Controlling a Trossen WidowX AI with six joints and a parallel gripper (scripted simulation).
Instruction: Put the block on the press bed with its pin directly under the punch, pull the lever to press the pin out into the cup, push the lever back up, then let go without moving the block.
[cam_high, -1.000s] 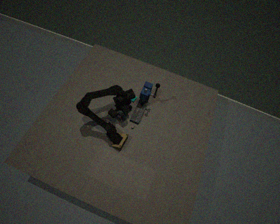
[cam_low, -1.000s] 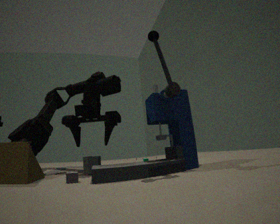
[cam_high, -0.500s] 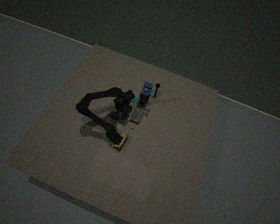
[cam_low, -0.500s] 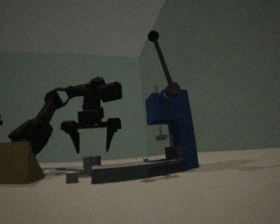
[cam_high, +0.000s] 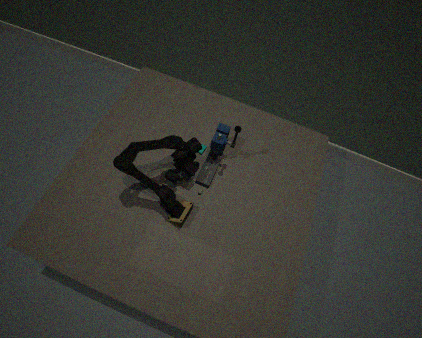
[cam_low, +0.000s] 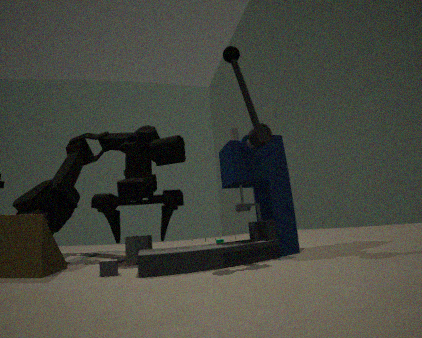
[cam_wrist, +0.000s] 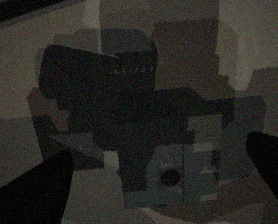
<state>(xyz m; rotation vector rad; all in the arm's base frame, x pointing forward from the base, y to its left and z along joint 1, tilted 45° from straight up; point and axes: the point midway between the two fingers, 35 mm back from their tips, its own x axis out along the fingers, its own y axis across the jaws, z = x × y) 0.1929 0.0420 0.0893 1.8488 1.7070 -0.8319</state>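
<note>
jaws wide open | grey block (cam_low: 137, 246) appears between them, exterior view

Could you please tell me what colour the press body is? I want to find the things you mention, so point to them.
The press body (cam_high: 220, 141) (cam_low: 276, 200) is blue, showing best in the exterior view.

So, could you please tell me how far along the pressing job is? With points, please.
Nothing looks done: the lever (cam_high: 235, 137) (cam_low: 245, 90) stands up and no block sits under the punch (cam_low: 243, 206). In hand, apparently, is the pickup: the open, empty pincer (cam_high: 182, 172) (cam_low: 141, 240) (cam_wrist: 160, 149) hangs by what looks like the block (cam_low: 138, 249). Left: gripping, placing, pressing, raising the lever, releasing.
</note>
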